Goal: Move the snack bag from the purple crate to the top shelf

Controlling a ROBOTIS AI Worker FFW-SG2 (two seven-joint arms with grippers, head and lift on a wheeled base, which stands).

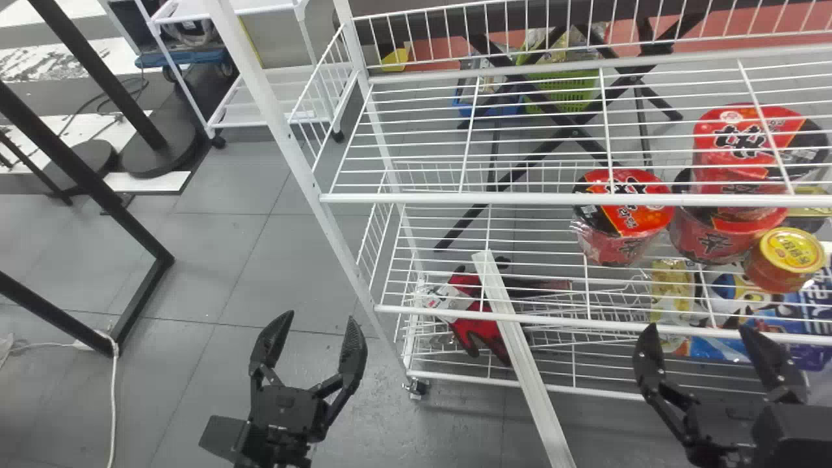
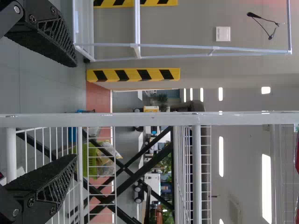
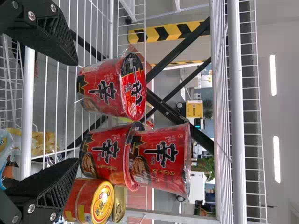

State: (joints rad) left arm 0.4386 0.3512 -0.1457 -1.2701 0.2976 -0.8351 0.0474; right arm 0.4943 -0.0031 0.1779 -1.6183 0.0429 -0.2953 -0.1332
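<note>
Room: grey floor [image 1: 227,247], white wire rack [image 1: 292,146] from eleven to four o'clock.
Snack bag: uncertain which; a yellow bag [image 1: 671,286] and a blue bag [image 1: 786,315] lie toward four.
Right gripper [image 1: 697,328]: four o'clock, fingers apart, empty.
Left gripper [image 1: 316,317]: seven o'clock, fingers apart, empty.
Risk: lifting too close could snag film on the front rail [image 1: 520,316] or knock the noodle cups [image 1: 621,221] at three.
Obscured: wires cross both bags; the view's edge crops the blue one.
</note>
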